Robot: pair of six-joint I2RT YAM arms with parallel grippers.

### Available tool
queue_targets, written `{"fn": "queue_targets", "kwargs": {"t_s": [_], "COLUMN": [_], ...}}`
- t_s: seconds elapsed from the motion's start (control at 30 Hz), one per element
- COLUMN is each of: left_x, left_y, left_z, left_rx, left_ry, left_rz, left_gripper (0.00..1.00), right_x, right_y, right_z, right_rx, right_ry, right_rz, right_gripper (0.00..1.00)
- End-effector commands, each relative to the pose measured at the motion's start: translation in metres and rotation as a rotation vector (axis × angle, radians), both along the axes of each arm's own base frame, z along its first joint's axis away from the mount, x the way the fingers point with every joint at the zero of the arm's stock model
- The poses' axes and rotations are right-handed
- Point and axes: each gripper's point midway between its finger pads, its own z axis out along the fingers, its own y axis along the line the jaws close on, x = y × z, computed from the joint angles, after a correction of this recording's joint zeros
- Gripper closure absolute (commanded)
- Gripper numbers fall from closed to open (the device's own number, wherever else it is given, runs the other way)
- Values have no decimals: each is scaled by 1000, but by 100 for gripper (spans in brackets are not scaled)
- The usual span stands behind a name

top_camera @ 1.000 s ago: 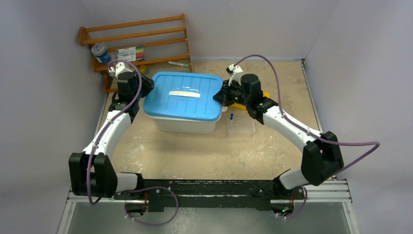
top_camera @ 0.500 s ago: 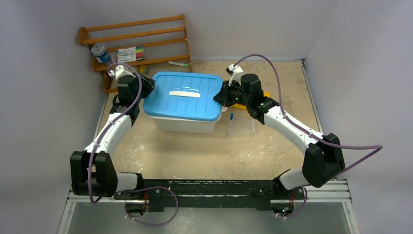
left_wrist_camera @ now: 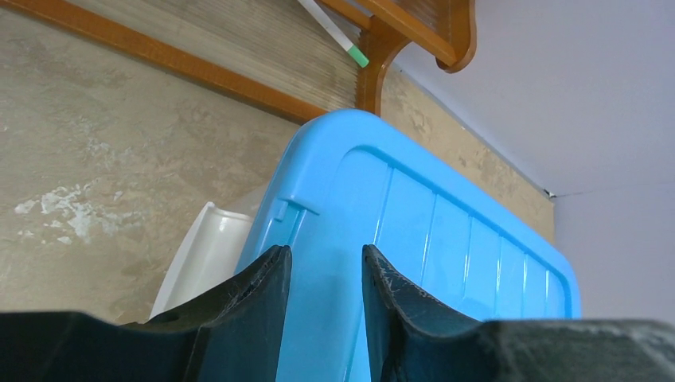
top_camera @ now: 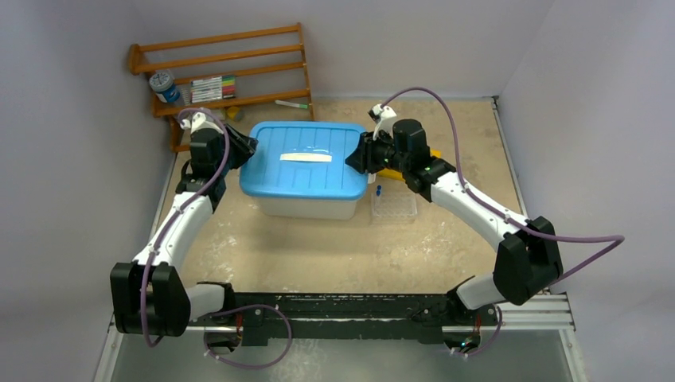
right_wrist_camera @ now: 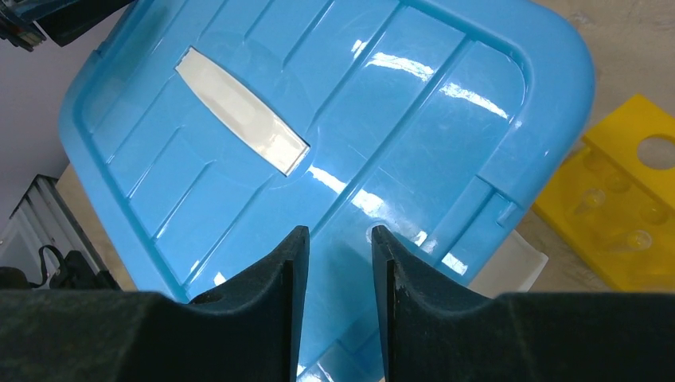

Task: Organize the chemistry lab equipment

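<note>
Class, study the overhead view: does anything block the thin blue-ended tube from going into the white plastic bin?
Yes: the glossy blue plastic lid covers the white plastic bin, so the thin blue-ended tube beside it has no way in.

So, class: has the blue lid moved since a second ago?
Yes. The lid has shifted slightly right, away from the rack, squarer over the bin.

Bin [top_camera: 306,208] contents hidden under blue lid [top_camera: 306,159]. Left gripper [left_wrist_camera: 324,259]: finger bases cut off at bottom edge of wrist view, tips lost vs lid edge from above; can't tell if it pinches the lid rim or just straddles it. Yellow rack [right_wrist_camera: 629,207] cut off at right edge, mostly behind right arm [top_camera: 462,195] from above. Marker [left_wrist_camera: 334,33] cut by top edge. Jar & colored markers on wooden shelf [top_camera: 223,68], blue-ended tube in clear tray [top_camera: 394,208].
</note>
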Motion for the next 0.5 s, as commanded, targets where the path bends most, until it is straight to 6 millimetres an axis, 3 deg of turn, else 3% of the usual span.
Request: {"fn": "queue_targets", "kwargs": {"t_s": [0.0, 0.13, 0.23, 0.4, 0.47], "left_x": [-8, -9, -10, -10, -9], "left_y": [-2, 0, 2, 6, 7], "left_z": [10, 8, 15, 36, 41], "left_rx": [54, 70, 86, 116, 122], "left_ry": [7, 14, 5, -31, -42], "left_rz": [-39, -34, -33, -21, -19], "left_gripper": [62, 61, 61, 61, 61], "right_x": [7, 8, 10, 21, 26], "right_y": [3, 3, 4, 14, 18], "right_z": [16, 21, 37, 71, 72], "right_rx": [14, 17, 37, 98, 127], "right_ry": [-35, -44, -77, -150, -155], "right_rz": [0, -4, -2, 9, 9], "right_gripper": [62, 60, 61, 90, 98]}}
